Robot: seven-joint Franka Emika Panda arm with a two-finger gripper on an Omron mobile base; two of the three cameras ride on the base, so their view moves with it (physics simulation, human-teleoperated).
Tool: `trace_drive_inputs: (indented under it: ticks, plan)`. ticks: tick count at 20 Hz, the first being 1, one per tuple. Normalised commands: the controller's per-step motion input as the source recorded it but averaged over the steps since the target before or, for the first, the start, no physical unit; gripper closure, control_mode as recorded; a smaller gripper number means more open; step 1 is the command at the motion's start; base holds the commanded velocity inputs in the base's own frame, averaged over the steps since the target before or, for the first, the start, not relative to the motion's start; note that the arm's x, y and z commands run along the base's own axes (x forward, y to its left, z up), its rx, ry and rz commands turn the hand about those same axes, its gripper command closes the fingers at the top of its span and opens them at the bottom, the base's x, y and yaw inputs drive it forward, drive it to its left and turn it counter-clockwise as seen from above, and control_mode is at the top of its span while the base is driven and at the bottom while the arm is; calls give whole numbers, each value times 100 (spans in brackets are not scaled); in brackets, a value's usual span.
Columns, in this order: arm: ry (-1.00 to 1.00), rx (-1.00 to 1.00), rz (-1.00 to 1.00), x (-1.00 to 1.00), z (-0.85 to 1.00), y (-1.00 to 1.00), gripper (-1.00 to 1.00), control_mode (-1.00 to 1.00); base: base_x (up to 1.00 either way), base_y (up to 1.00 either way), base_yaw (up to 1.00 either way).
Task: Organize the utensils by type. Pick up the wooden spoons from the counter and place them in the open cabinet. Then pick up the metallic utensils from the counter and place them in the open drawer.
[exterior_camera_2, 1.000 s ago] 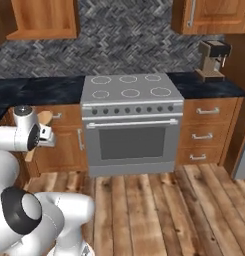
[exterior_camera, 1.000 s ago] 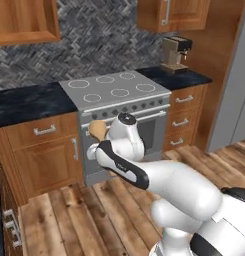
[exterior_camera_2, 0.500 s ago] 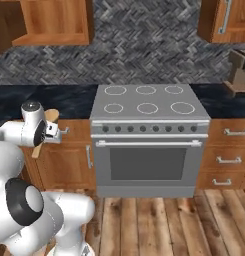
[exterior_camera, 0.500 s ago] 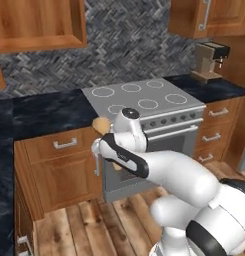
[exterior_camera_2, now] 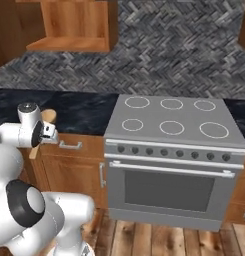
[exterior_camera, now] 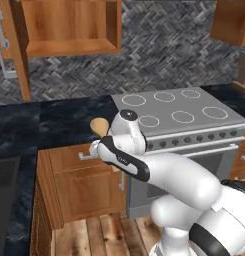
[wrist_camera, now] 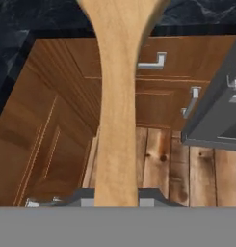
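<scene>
Between claw [wrist_camera: 117,202] tips, wooden spoon [wrist_camera: 117,96] handle

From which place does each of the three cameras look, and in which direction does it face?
Left base view: behind the arm's left, facing forward-down at the stove, counter and open cabinet; the arm rises from lower right.
Right base view: behind its right, facing the same stove; the arm stands lower left.
Hand view: on the hand, looking along the wooden spoon toward the floor.
Both base views share the stove, the cabinet and the tool carrying the spoon.
</scene>
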Motion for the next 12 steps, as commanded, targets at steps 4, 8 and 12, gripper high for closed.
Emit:
trace_drive_inputs:
  ticks: [4, 8, 12]
  plan:
    - [0, 0, 0, 0, 0, 0, 100, 100, 70, 27, 0]
    - [0, 0, 0, 0, 0, 0, 100, 100, 41, 50, 0]
    - [0, 0, 0, 0, 0, 0, 100, 100, 42, 59, 1]
